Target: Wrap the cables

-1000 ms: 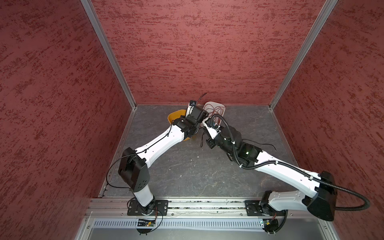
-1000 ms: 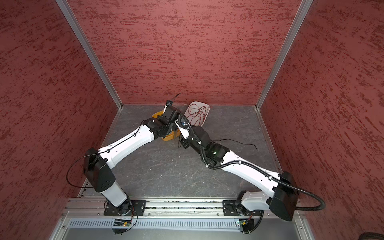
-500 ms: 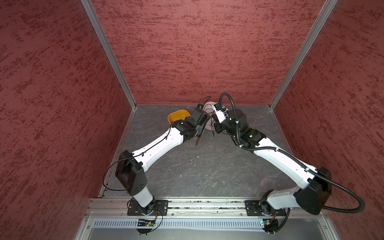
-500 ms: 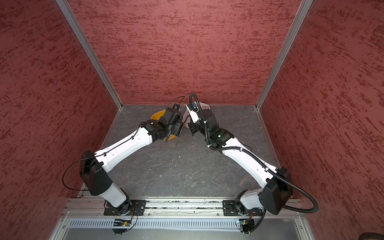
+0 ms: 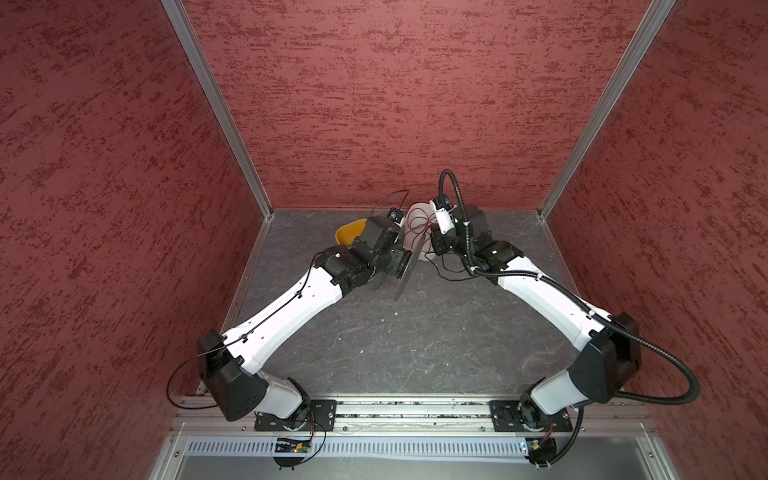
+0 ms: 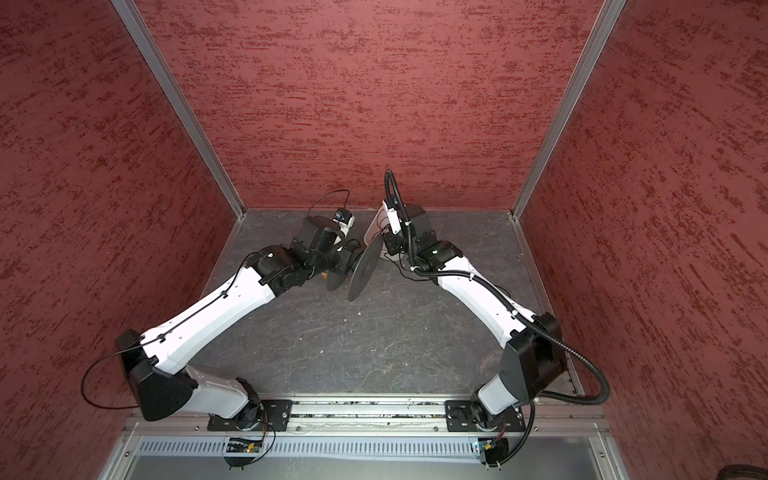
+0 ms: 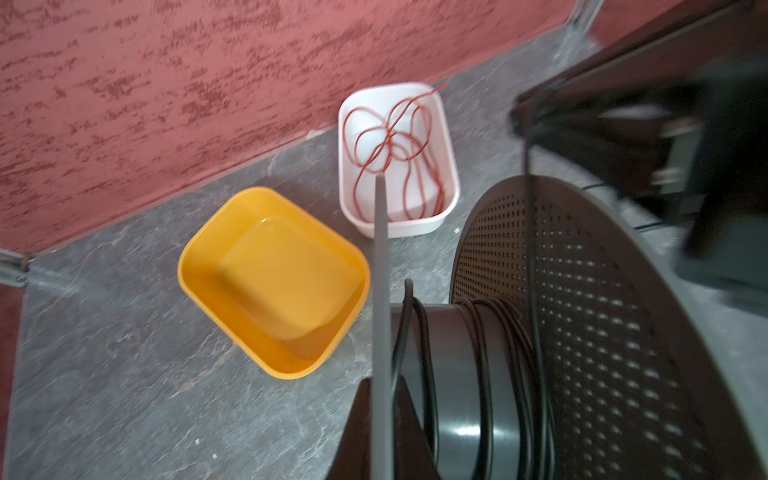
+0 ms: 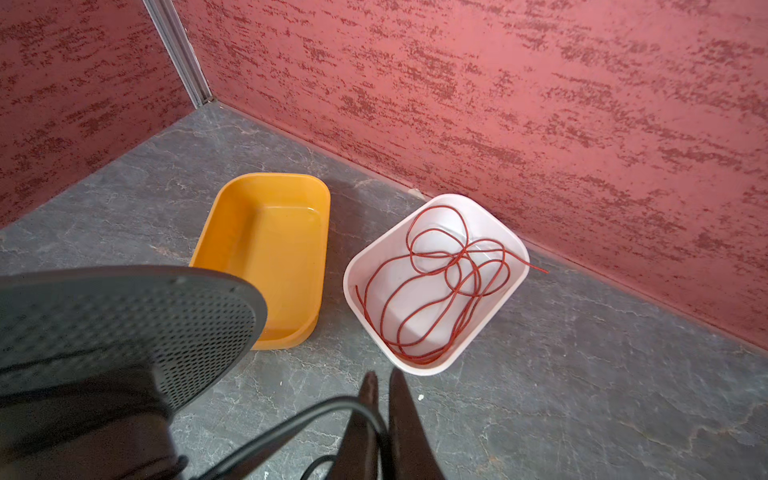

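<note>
My left gripper (image 7: 382,415) is shut on the thin edge of one flange of a black spool (image 7: 582,332). The spool is held off the floor on its side, in both top views (image 5: 405,266) (image 6: 365,266). Several turns of the thin black cable (image 7: 482,374) lie around its grey hub. My right gripper (image 8: 380,380) is shut on the same cable (image 8: 291,424), which curves from between the fingers back toward the spool (image 8: 124,316). In a top view this gripper (image 5: 436,245) hangs just right of the spool, with slack cable (image 5: 446,272) hanging below it.
An empty yellow tray (image 8: 208,232) and a white tray (image 8: 351,282) holding a loose red wire (image 8: 453,257) stand side by side against the back wall, just beyond both grippers. Red walls close in the grey floor on three sides.
The right arm has swung from in front of the left gripper back and to the right, toward the white tray, taking the cable along. The left arm has shifted the spool slightly.
</note>
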{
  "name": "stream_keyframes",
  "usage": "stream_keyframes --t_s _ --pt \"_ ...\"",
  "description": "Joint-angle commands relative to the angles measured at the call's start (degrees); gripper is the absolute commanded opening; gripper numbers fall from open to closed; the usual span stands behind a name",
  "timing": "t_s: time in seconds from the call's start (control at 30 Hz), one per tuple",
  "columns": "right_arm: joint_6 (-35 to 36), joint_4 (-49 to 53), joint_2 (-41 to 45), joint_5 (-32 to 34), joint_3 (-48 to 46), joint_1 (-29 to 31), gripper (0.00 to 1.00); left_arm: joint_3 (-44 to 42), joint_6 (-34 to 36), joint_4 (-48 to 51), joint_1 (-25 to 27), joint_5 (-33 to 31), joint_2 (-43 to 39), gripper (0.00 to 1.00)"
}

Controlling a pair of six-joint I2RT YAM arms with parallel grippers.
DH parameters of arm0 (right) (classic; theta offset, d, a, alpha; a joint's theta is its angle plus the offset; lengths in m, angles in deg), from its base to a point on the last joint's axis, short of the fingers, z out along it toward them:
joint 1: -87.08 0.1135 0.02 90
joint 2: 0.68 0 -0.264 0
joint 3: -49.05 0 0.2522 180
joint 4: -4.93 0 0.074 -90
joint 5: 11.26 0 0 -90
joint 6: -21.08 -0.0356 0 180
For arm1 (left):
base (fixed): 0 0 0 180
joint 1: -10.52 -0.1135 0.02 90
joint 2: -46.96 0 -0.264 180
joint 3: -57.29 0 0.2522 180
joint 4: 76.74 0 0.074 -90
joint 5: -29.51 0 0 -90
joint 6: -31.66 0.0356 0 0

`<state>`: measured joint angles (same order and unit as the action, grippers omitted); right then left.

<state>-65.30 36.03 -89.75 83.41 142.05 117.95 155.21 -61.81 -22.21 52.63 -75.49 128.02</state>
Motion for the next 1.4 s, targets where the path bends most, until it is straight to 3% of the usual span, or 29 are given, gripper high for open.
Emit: stream_keyframes --t_s 0.0,0.3,0.43,0.5,0.67,0.8,1.03,1.17,1.37 --pt "-0.79 -1.33 -1.07 -2.00 0.10 -2.38 0.09 -0.61 -2.01 -1.71 -0.33 4.75 -4.08 0.00" --pt "-3.08 -8.99 -2.30 -16.39 -8.58 -4.68 0.12 -2.53 -10.35 -6.91 -6.43 10.50 -11.52 0.00" --pt "-4.06 -15.48 0.35 -22.86 -15.70 -4.70 0.20 -3.02 -14.44 -10.57 -9.41 11.32 -13.32 0.00" --pt "-4.23 -18.27 1.92 -25.56 -18.86 -4.69 0.32 -3.04 -16.15 -12.75 -10.40 10.97 -13.72 0.00" --pt "-5.58 -21.54 7.64 -24.23 -24.10 -4.76 0.63 -2.08 -18.90 -14.37 -12.18 11.44 -13.05 0.00" --pt "-7.28 -22.64 13.51 -22.15 -28.16 -4.70 0.78 -0.93 -18.83 -13.24 -13.55 11.39 -12.41 0.00" --pt "-10.81 -17.99 18.50 -16.20 -30.55 -4.68 0.82 -0.55 -18.53 -12.21 -14.80 11.89 -12.48 0.00" --pt "-12.53 -16.30 15.52 -17.13 -29.05 -4.69 0.83 -0.80 -18.51 -12.07 -14.77 11.99 -12.77 0.00" --pt "-13.21 -23.61 12.13 -19.63 -29.95 -4.65 0.83 -0.75 -18.33 -11.16 -14.80 12.95 -13.11 0.00"
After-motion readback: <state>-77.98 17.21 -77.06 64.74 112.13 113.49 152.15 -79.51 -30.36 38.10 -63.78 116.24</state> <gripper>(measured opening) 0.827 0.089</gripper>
